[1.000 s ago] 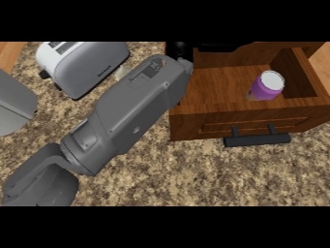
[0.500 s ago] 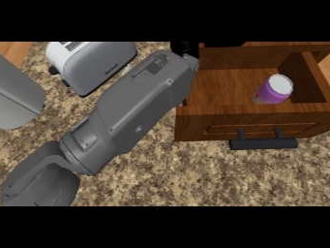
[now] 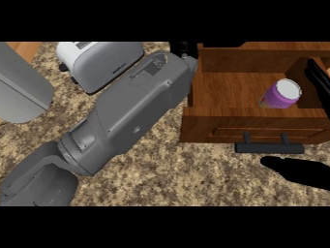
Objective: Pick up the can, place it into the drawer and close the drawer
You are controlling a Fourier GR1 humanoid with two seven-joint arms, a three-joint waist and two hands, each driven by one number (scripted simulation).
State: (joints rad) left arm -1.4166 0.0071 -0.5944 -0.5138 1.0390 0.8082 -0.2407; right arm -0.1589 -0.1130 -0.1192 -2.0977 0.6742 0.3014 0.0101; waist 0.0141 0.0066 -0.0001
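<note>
Since the can (image 3: 284,94) already stands inside the open drawer (image 3: 253,127), only closing remains. The right hand (image 3: 305,172), fingers straight, sits just before the handle (image 3: 270,145); the left hand's state is hidden.

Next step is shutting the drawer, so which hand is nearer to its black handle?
The right hand: it sits just below and right of the handle. The left hand is farther away, up by the drawer's back left corner.
</note>
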